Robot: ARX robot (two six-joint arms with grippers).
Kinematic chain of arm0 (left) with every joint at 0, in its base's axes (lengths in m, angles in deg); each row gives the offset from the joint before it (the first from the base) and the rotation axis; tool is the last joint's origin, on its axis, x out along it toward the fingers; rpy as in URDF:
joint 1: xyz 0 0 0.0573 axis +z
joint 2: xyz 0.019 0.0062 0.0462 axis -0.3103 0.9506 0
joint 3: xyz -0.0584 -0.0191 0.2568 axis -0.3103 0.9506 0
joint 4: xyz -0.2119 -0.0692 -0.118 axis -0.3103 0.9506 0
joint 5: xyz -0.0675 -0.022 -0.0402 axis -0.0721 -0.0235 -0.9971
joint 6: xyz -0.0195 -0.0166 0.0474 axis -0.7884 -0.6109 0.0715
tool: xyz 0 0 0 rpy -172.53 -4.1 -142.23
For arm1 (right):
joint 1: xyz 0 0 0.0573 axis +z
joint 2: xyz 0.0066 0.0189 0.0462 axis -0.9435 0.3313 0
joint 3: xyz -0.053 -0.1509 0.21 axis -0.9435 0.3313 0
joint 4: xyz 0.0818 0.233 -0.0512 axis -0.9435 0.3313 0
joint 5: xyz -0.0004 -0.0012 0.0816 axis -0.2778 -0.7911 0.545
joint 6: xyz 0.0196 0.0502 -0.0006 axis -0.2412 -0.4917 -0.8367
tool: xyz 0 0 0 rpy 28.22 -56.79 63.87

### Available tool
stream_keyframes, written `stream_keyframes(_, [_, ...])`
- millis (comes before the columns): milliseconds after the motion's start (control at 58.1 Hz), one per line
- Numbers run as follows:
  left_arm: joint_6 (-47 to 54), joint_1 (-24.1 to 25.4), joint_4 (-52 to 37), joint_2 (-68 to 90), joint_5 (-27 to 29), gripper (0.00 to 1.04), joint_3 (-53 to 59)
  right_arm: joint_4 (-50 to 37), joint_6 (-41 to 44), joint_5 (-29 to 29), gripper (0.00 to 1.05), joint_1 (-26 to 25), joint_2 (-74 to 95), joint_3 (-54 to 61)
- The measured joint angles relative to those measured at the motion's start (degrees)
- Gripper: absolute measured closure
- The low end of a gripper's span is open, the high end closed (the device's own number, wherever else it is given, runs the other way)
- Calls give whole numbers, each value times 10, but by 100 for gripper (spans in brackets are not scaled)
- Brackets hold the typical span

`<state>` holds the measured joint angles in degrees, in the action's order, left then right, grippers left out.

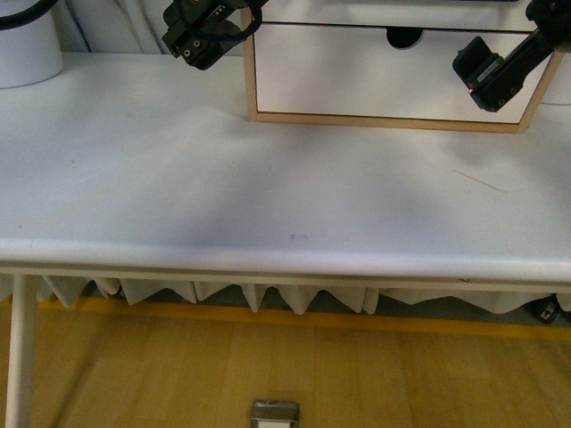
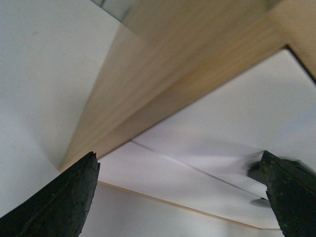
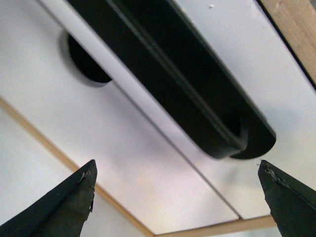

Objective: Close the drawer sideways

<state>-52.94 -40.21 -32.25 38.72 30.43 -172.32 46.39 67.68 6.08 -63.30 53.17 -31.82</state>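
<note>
The light-wood cabinet [image 1: 252,80] stands at the table's back. The drawer [image 1: 375,11] shows only as a white strip at the top edge of the front view. In the right wrist view its white front [image 3: 247,59] carries the long black bar handle [image 3: 168,74]. Below it is a white front [image 1: 357,80] with a half-round notch [image 1: 404,37] and no handle. My left gripper [image 1: 207,31] is open and empty beside the cabinet's left edge [image 2: 163,84]. My right gripper [image 1: 491,73] is open and empty, close before the fronts, near the handle's end.
The white table [image 1: 223,178] reaches forward to its front edge. A white round container [image 1: 27,49] stands at the back left. A thin scratch mark [image 1: 480,181] lies on the table at the right. The yellow floor [image 1: 178,374] shows below.
</note>
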Motion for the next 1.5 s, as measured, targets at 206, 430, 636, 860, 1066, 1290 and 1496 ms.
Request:
stream_keyframes(206, [2,7,-27,-55,21,6,97,0,-15,19,9,4,-95,96])
stream_keyframes(430, [30,17,-51,-209,68,6,268,6,-51,23,9,2,-277,237])
stream_keyframes(636, [95,15,-40,-384,162,6,448,53,-129,-16,9,-7,-508,385])
stream_keyframes(860, [130,8,31,-560,258,6,580,205,-186,-30,9,-26,-751,483])
stream_keyframes(1066, [129,6,109,-678,315,6,649,329,-216,-23,9,-46,-942,513])
stream_keyframes(1290, [261,52,-108,-704,120,24,733,369,-312,-20,23,-66,-986,521])
stream_keyframes(1496, [410,110,-185,-784,-1,61,783,369,-425,-22,60,-72,-1015,540])
